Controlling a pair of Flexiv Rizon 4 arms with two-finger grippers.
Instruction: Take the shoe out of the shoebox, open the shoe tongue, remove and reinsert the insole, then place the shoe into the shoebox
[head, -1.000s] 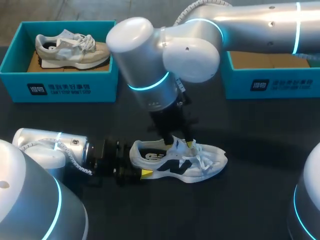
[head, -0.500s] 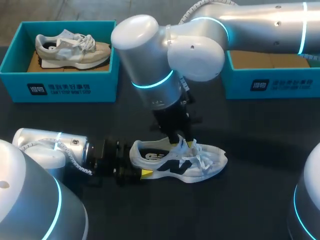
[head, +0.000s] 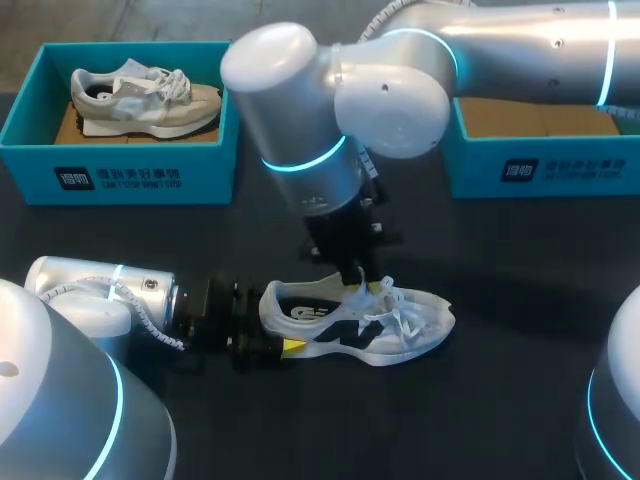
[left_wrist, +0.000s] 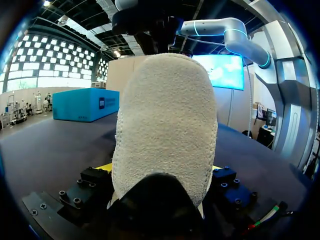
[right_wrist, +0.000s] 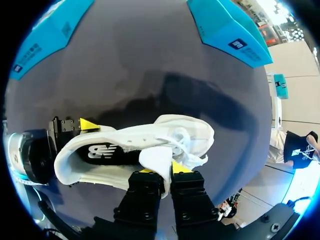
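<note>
A white shoe with a black logo stands on its sole in the middle of the dark table. My left gripper comes in low from the left and holds the heel; in the left wrist view the fuzzy white heel fills the space between its yellow tips, my left gripper shut on it. From above, my right gripper points down onto the shoe's opening. In the right wrist view my right gripper is shut on the white tongue, beside the laces.
A teal shoebox at the back left holds a beige shoe. A second teal shoebox stands at the back right, partly behind my right arm, its cardboard floor showing. Bare dark tabletop lies in front of the shoe.
My right gripper's fingers have closed onto the tongue and the arm has shifted slightly right. The left arm and the shoe have stayed put.
</note>
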